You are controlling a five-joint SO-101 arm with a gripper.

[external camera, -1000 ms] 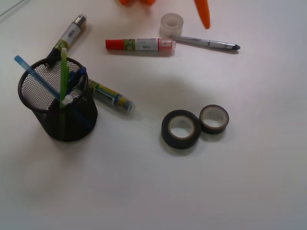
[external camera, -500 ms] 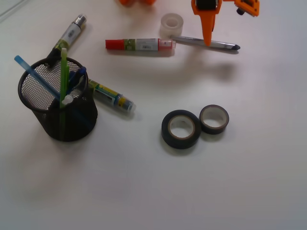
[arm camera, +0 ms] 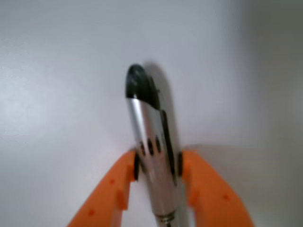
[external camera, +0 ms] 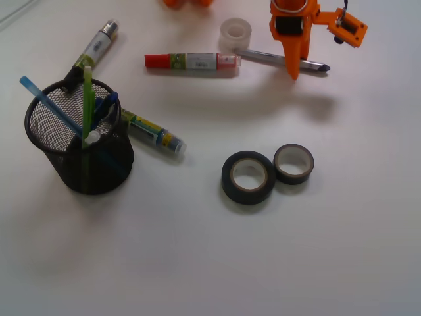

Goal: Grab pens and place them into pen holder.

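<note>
Silver pen [arm camera: 152, 156] lies pinched between the orange fingers [arm camera: 118, 184]; both pads touch its barrel.

Hand [external camera: 294, 74]: now lower in the front view, down over the silver pen [external camera: 263, 57].
Fingers [arm camera: 118, 182]: now either side of the pen's barrel, touching it.

The slim silver pen [arm camera: 154, 161] has a smooth, metallic-looking glossy barrel and a shiny black tip. The orange gripper [arm camera: 158, 165] looks like matt plastic. The round black pen holder [external camera: 79, 141] is open wire mesh. The white table [external camera: 210, 263] is smooth and matt.
</note>
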